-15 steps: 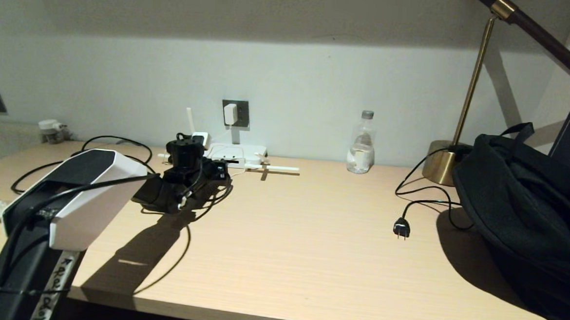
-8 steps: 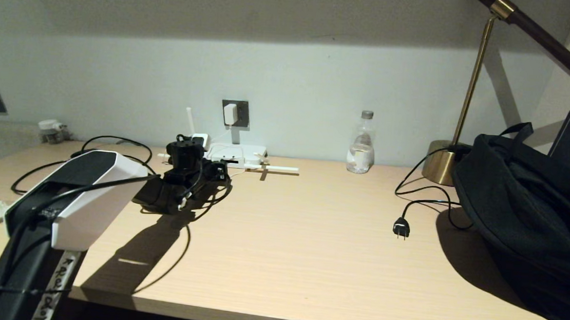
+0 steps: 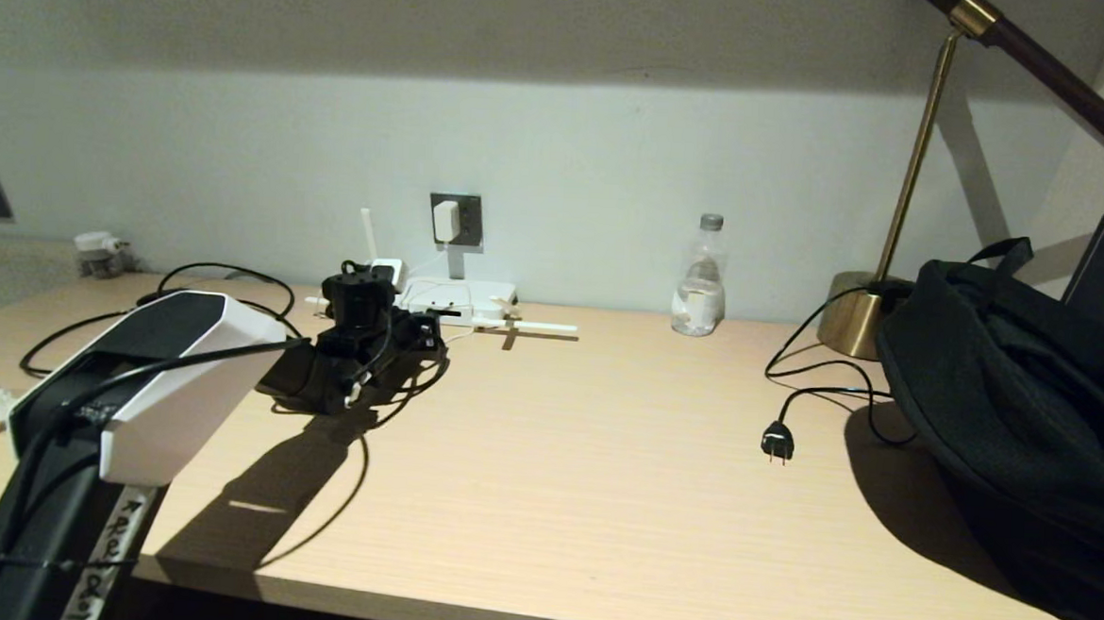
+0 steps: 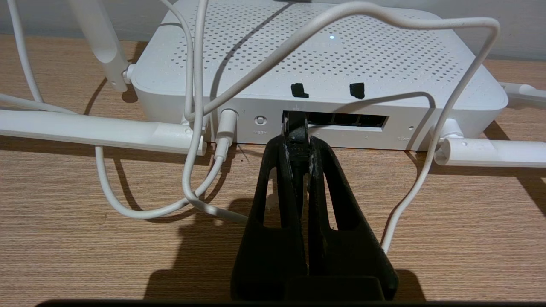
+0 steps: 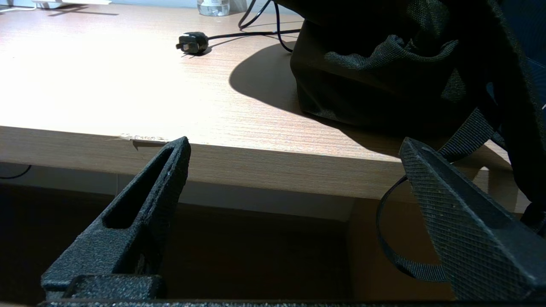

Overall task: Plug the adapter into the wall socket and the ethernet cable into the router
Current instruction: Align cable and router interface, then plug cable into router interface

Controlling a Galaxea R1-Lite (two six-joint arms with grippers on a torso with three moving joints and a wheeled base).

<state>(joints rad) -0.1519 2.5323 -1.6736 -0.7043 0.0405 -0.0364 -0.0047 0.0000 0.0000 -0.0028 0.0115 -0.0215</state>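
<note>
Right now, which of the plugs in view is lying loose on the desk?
The black two-pin plug on the lamp's black cord, lying unplugged beside the dark bag. The white adapter already sits in the wall socket.

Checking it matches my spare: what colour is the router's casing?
White, its top dotted with small holes; the router shows best in the left wrist view.

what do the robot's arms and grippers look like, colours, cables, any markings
The left arm has a white shell with a black top panel over a black lower link, thin black cables running along it, and a white strip with handwritten black marks. Its wrist end is black and wrapped in cables. The left gripper has matte black, tapered fingers with slot cut-outs. The right gripper has the same black fingers, with textured inner pads.
</note>
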